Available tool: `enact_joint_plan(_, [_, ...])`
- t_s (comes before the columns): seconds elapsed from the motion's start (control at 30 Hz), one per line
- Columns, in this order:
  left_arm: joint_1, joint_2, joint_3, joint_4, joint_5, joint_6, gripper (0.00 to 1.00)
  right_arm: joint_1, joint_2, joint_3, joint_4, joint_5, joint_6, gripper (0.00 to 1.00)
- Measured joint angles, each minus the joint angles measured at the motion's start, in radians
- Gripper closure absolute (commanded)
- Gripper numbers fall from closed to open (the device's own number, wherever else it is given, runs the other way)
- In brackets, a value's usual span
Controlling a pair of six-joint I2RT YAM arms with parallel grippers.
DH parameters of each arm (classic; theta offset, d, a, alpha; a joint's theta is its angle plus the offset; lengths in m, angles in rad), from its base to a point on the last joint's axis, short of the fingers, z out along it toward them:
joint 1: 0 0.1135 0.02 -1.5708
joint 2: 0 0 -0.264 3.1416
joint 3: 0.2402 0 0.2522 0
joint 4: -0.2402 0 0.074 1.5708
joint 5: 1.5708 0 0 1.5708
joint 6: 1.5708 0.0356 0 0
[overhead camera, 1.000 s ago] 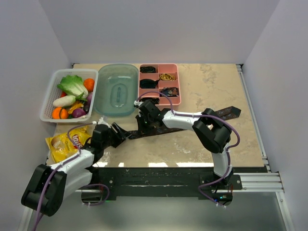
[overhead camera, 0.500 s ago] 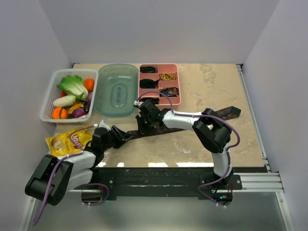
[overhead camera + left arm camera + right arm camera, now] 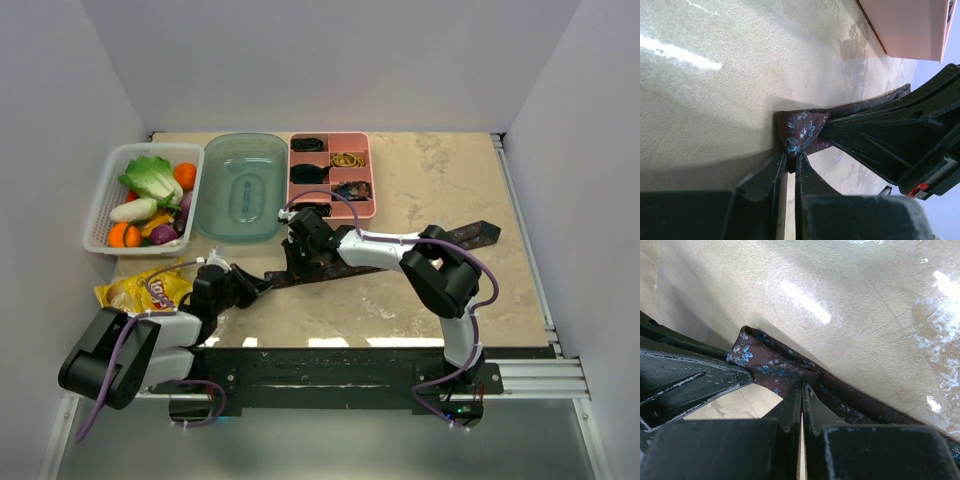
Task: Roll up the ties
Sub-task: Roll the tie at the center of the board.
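Note:
One brown-maroon tie (image 3: 478, 235) with small blue flowers lies slanted across the table, its wide pointed end at the right. Its narrow left end is folded over into a small lump (image 3: 802, 127). My left gripper (image 3: 256, 283) is shut on that folded end, and the fabric is pinched between its tips (image 3: 790, 161). My right gripper (image 3: 300, 258) is just to the right, shut on the same tie (image 3: 775, 367) at its tips (image 3: 802, 386). Each wrist view shows the other gripper's black fingers (image 3: 880, 145) (image 3: 685, 380) close by. The right arm hides the tie's middle.
A pink divided tray (image 3: 372, 175) (image 3: 910, 25) holding dark rolls stands behind the grippers. Left of it are a clear teal tub (image 3: 242, 185) and a white basket (image 3: 100, 205) of toy vegetables. A yellow chips bag (image 3: 140, 295) lies by the left arm.
My left gripper has gone from open to shut on the tie's folded left end, and its arm has drawn in slightly. The right arm has not moved.

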Motion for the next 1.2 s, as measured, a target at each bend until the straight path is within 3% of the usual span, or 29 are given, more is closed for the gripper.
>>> enact_joint_plan(0.37, [0.0, -0.03, 0.001, -0.027, -0.001, 0.053, 1.0, 0.0, -0.001, 0.002, -0.003, -0.002, -0.001, 1.0])
enact_joint_plan(0.87, [-0.005, -0.079, 0.158, -0.32, -0.026, 0.232, 1.0, 0.0, 0.001, 0.046, -0.053, 0.001, -0.019, 1.0])
enact_joint_plan(1.2, [-0.065, -0.096, 0.274, -0.479, -0.086, 0.308, 1.0, 0.0, 0.048, 0.095, -0.056, 0.002, -0.026, 1.0])
